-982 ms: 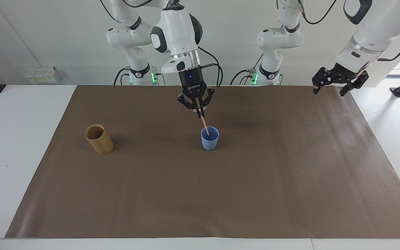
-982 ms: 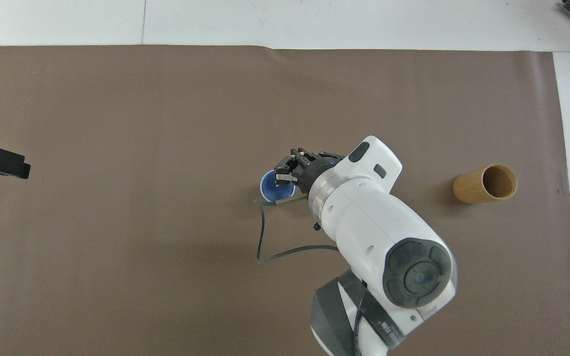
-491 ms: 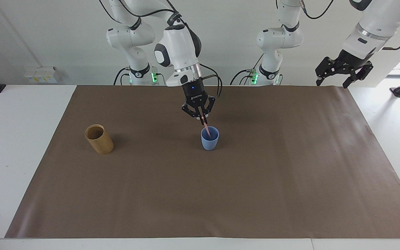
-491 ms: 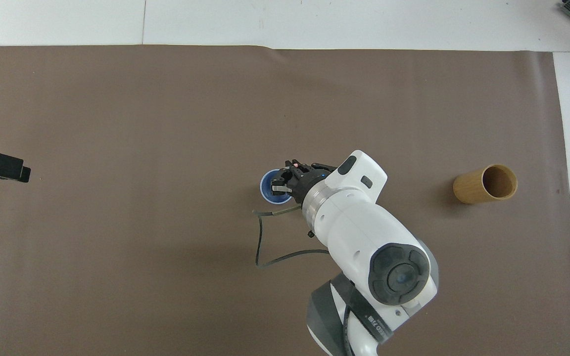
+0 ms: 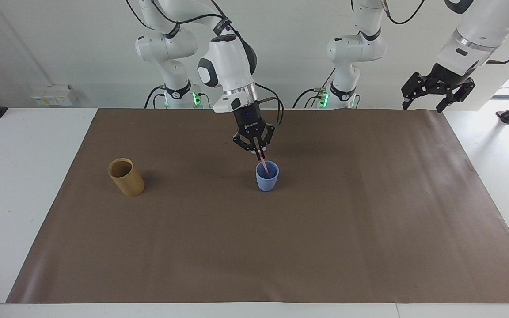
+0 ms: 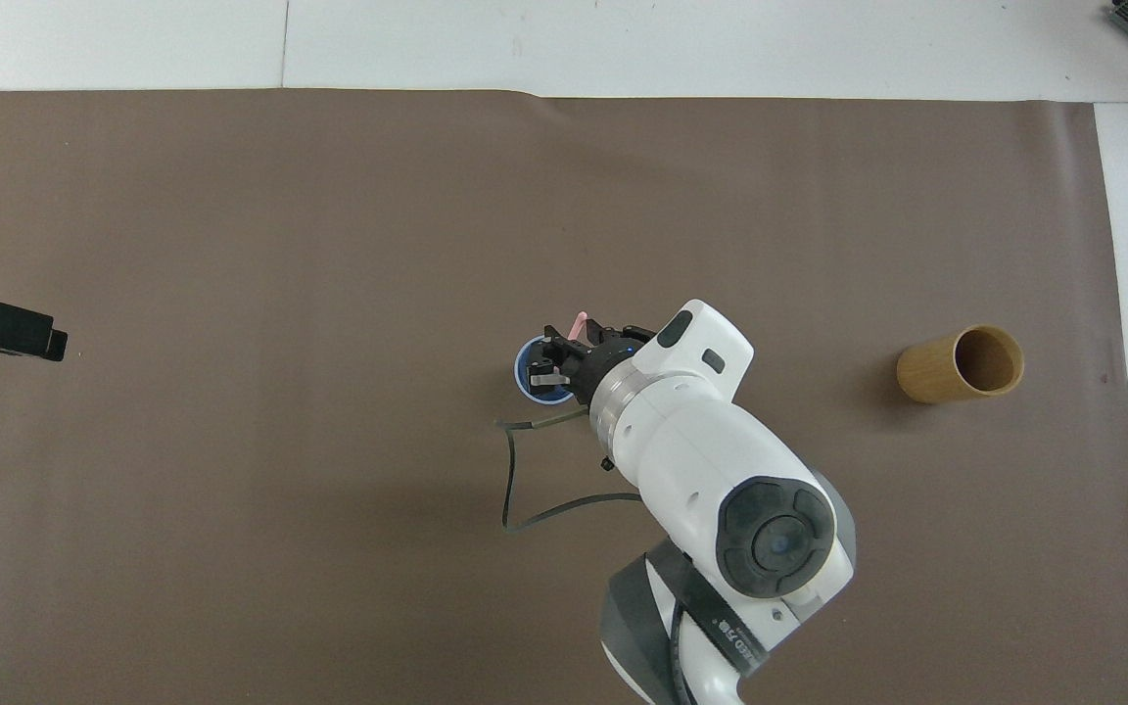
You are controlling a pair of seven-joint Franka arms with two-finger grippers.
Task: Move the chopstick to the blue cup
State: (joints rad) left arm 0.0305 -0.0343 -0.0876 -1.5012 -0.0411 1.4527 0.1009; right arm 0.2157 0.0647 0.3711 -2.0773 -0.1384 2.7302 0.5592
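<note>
- Facing view: the chopstick (image 5: pixel 261 160) stands tilted, its lower end inside the blue cup (image 5: pixel 267 176), its top between the right gripper (image 5: pixel 257 151) fingertips.
- A second ago that gripper hung higher over the cup; it has come down, so less stick shows beneath the fingers.
- Whether those fingers are clamped or already letting go, I cannot tell.
- To my eye, only the release remains.
- The left gripper (image 5: pixel 434 90) waits, spread wide, over the mat's edge (image 5: pixel 433 112) at its own end, well apart.
</note>
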